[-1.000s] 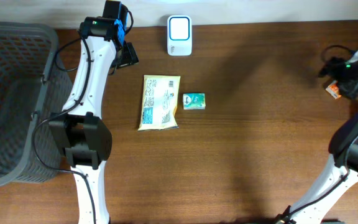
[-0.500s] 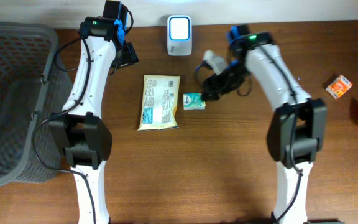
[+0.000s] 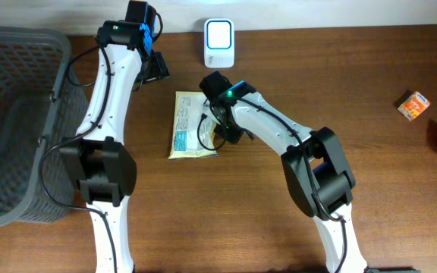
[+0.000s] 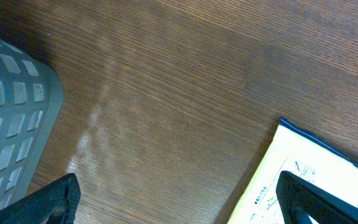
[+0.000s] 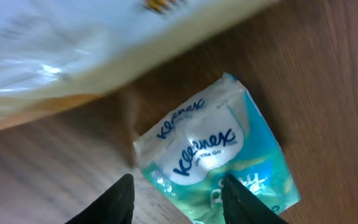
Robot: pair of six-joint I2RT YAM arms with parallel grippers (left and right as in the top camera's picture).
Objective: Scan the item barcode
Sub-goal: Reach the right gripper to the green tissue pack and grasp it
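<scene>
Brown wood tbl (image 3: 370,174); Kleenex pack (image 5: 213,152) flat on it.

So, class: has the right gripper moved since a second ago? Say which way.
Yes. In the overhead view the right gripper has swung left, from the far right edge to just below the white scanner, beside the yellow packet.

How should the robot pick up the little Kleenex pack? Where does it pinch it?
Best from straight above, I think, because the Kleenex pack lies flat on the table. Pinch it across its middle, one finger on each side edge, keeping off the end nearest the yellow packet, which sits close beside it. It looks soft, so a gentle squeeze should do.
</scene>
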